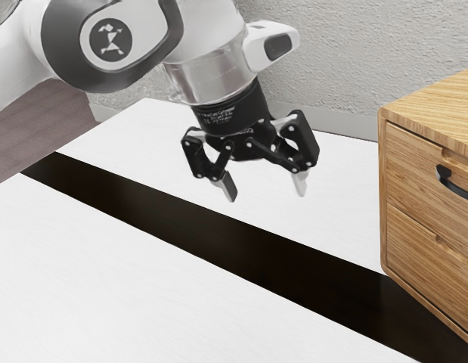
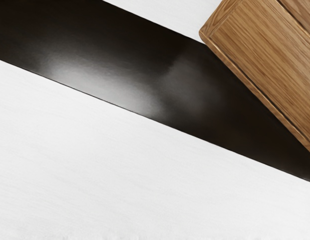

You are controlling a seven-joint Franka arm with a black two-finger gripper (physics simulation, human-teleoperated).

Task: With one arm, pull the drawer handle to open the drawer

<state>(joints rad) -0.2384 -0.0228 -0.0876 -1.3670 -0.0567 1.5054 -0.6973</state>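
One gripper [image 1: 264, 190] — jaws apart; two drawers [image 1: 419, 166]; one handle [image 1: 450, 181].

My gripper [image 1: 264, 189] looks like matt black plastic, and my arm's shell [image 1: 14, 60] is smooth, glossy white. The table [image 1: 105, 280] is matt white with a faint grain. The black stripe [image 1: 218, 234] across it is glossy and throws back soft light. The cabinet [image 1: 426, 113] is light, straight-grained wood with a satin finish. Its drawer handle [image 1: 454, 184] is dark, perhaps metal. The wall [image 1: 370, 53] is rough grey plaster.
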